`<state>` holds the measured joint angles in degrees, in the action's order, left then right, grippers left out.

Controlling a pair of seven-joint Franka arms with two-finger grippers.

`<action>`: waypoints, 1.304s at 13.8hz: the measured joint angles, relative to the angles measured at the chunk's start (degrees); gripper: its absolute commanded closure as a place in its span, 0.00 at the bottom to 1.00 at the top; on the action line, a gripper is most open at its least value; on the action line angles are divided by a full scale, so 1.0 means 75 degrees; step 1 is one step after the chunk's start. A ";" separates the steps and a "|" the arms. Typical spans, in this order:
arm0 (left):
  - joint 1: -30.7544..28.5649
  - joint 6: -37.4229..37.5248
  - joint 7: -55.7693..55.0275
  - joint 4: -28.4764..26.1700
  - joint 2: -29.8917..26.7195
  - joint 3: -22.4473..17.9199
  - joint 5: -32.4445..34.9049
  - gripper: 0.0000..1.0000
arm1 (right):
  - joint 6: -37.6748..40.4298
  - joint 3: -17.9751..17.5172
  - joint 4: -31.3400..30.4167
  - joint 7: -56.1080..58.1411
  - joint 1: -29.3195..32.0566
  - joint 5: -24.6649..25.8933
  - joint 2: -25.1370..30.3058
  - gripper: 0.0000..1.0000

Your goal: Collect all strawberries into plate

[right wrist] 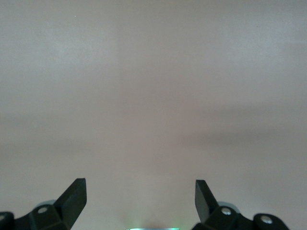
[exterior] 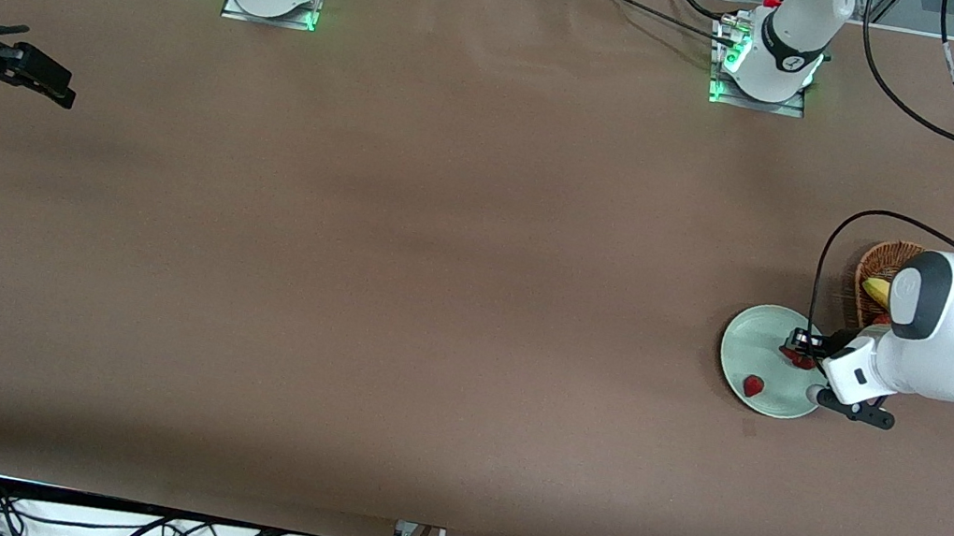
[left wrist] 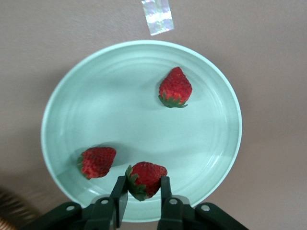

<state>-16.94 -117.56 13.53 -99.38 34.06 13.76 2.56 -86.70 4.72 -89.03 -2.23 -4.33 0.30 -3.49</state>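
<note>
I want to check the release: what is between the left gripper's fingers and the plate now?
In the left wrist view, a strawberry sits between the left gripper fingers, over the plate.

Even overhead light, soft shadows; right wrist view hazy, washed out.

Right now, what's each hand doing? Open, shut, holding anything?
Left hand: over the plate, opening to let go of a strawberry.
Right hand: open, holding nothing, waiting at the right arm's end of the table.
</note>
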 measured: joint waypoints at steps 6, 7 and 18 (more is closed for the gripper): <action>0.0014 0.0340 -0.0007 0.0217 -0.0310 0.0105 0.0011 0.00 | 0.0000 0.0014 0.0002 -0.0002 0.0022 0.0000 -0.0003 0.00; 0.0013 0.0624 -0.0043 0.0334 -0.0555 0.0121 0.0010 0.00 | 0.0000 0.0014 0.0003 -0.0002 0.0022 0.0000 -0.0004 0.00; 0.0034 0.4123 -0.1009 0.1086 -0.3654 0.0318 -0.0197 0.00 | 0.0000 0.0015 0.0017 -0.0004 0.0029 0.0000 -0.0037 0.00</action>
<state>-16.69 -86.64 5.96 -91.23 6.66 16.14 1.09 -86.70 4.84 -88.91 -2.26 -4.11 0.30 -3.77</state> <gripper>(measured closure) 0.000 0.000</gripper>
